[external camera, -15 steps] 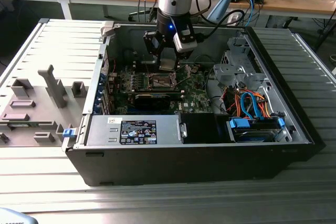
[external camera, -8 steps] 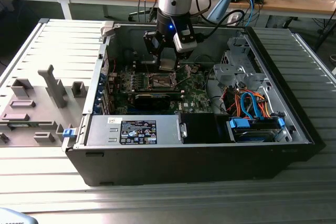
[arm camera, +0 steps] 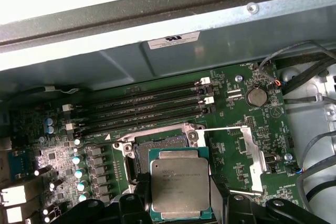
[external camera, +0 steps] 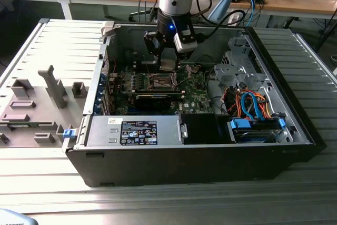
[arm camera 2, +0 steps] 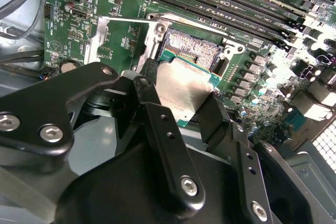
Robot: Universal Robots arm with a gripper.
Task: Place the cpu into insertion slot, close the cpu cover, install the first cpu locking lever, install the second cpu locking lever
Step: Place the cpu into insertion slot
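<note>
Silver-grey square cpu was pinched in the black gripper's jaws, over the silver-rimmed square insertion slot. Thin silver-frame cpu cover lay open beside it.

Dull silver-grey cpu edged green; green circuit board; black computer case.

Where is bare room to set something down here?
Bare ribbed table along the near wall of the case and on the exterior view's right. Crowded: around the insertion slot, where the hand holds the cpu beside the open cpu cover.
</note>
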